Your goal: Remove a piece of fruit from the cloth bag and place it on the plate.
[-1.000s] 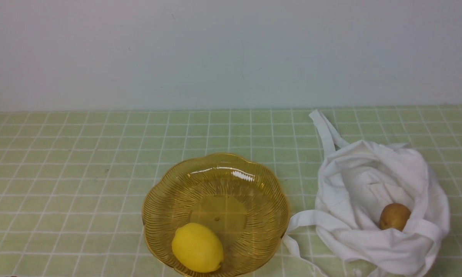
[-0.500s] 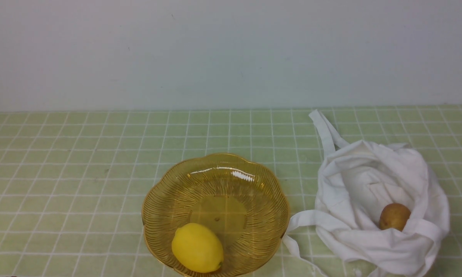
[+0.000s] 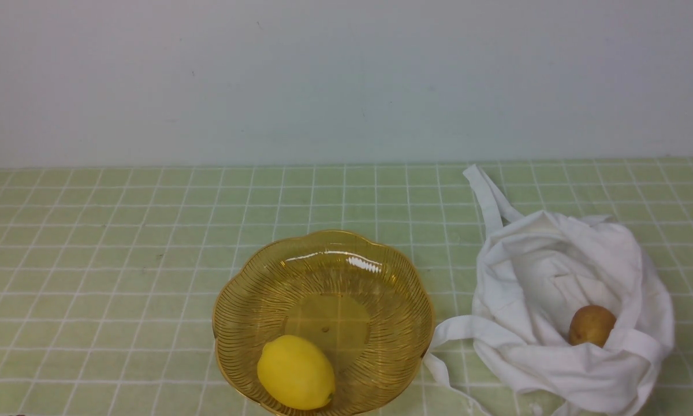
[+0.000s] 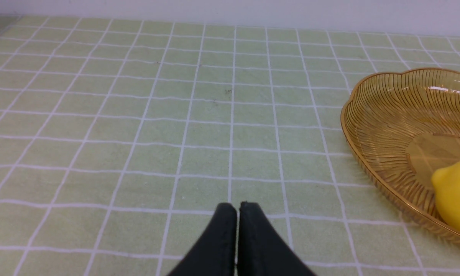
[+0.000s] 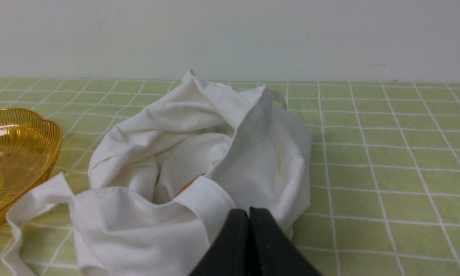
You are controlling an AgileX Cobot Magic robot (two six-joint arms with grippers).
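Note:
The yellow lemon (image 3: pixel 295 372) lies in the amber ribbed plate (image 3: pixel 375 277), at its near side; both also show in the left wrist view, lemon (image 4: pixel 456 195) and plate (image 4: pixel 383 115). The white cloth bag (image 3: pixel 560 277) sits open to the right of the plate, with a brown fruit (image 3: pixel 592 325) inside. My left gripper (image 4: pixel 237 207) is shut and empty over the bare tablecloth, left of the plate. My right gripper (image 5: pixel 248 211) is shut and empty, just short of the bag (image 5: pixel 214 153). Neither gripper shows in the front view.
A green checked tablecloth (image 3: pixel 121 242) covers the table up to a pale wall (image 3: pixel 346 75). The bag's straps (image 3: pixel 485 193) trail toward the back and toward the plate's right rim. The plate's edge (image 5: pixel 19 126) shows in the right wrist view.

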